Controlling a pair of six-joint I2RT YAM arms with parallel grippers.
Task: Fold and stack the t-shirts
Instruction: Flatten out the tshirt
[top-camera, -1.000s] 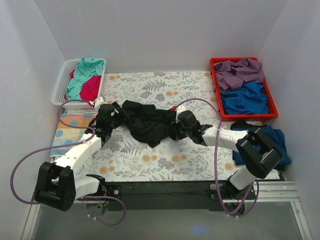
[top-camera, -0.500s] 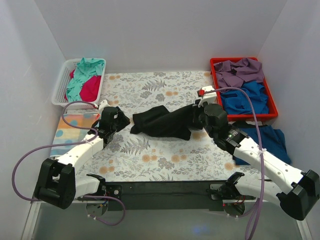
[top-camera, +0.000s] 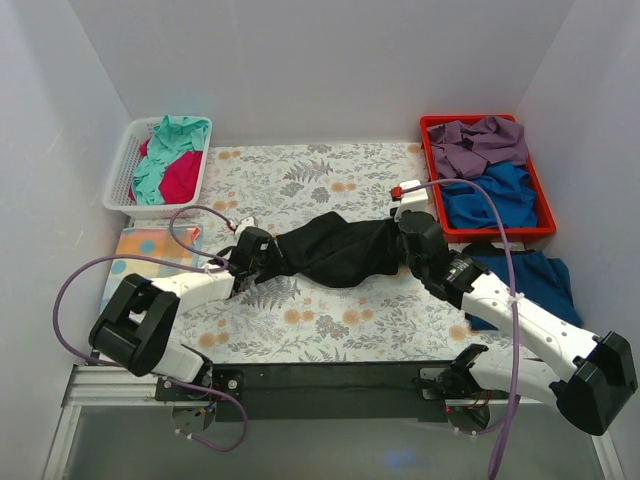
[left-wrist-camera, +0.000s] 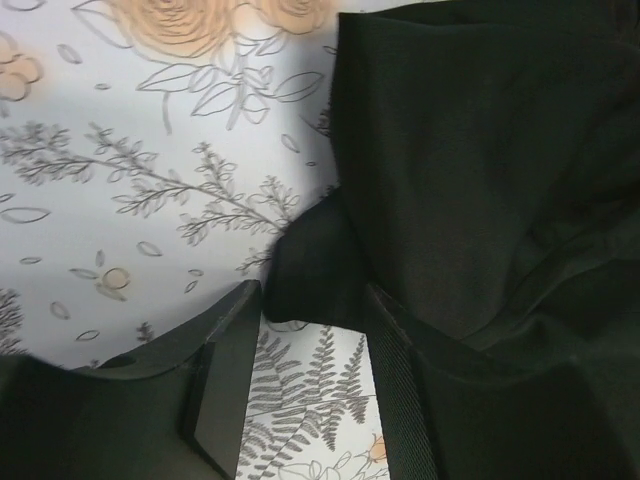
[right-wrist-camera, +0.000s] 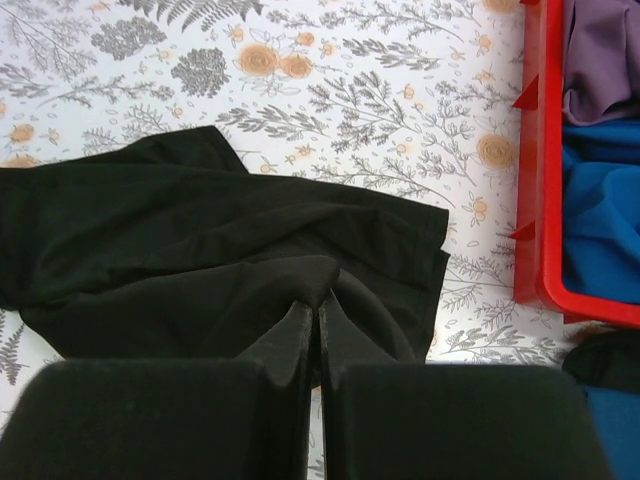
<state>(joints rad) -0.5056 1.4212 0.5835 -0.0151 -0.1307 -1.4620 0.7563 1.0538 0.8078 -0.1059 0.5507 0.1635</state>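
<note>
A black t-shirt (top-camera: 335, 250) lies stretched left to right across the middle of the floral sheet. My right gripper (top-camera: 413, 232) is at its right end, shut on a pinched-up fold (right-wrist-camera: 318, 282) of the black cloth. My left gripper (top-camera: 252, 264) is low at the shirt's left end. Its jaws stand apart, with a corner of the black t-shirt (left-wrist-camera: 312, 275) just between the fingertips and bare sheet showing behind it. A dark blue t-shirt (top-camera: 545, 275) lies crumpled at the right edge. Teal (top-camera: 175, 140) and magenta (top-camera: 180, 178) t-shirts fill the white basket (top-camera: 118, 182).
A red bin (top-camera: 432, 190) at the back right holds purple (top-camera: 480, 140) and blue (top-camera: 490, 195) cloth; its wall (right-wrist-camera: 530, 150) is close to the right of my right gripper. A pale dotted cloth (top-camera: 140, 250) lies at the left edge. White walls enclose the table.
My right gripper has drawn the black t-shirt's right end rightward and farther back, stretching it out. My left gripper has moved right to the shirt's left corner, its jaws narrowing.
</note>
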